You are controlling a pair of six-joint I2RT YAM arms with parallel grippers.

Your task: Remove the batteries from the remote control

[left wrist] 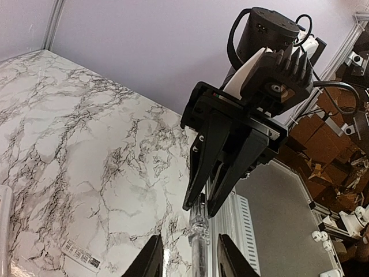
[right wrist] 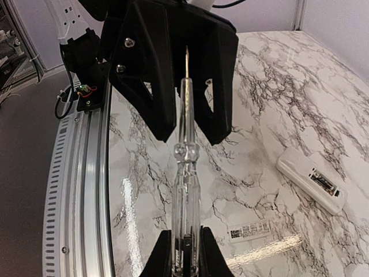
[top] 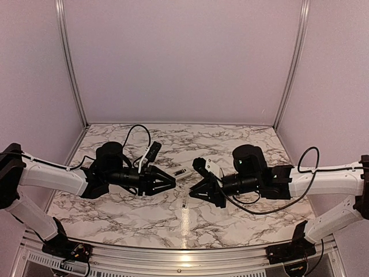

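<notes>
Right gripper (right wrist: 184, 235): fingers clamped on the clear handle of a screwdriver (right wrist: 185, 173), at the bottom centre of the right wrist frame. The handle's lower end is cut off by the frame edge.

Left gripper (right wrist: 191, 136): fingers apart, one on each side of the screwdriver's thin metal shaft. Contact with the shaft cannot be confirmed. In the left wrist frame only the finger ends of the left gripper (left wrist: 189, 239) show at the bottom edge, and the right gripper (left wrist: 200, 206) fills the centre.

Remote control (right wrist: 311, 180): lying flat on the marble table (top: 242, 144), at the right of the right wrist frame, clear of both grippers. Its open recess faces up. The recess holds something dark, too small to say whether it is the batteries. In the overhead frame the remote control (top: 180, 172) is a pale speck just above the two gripper tips.

A small white labelled piece (right wrist: 249, 231) lies flat near the remote control, apart from it.
</notes>
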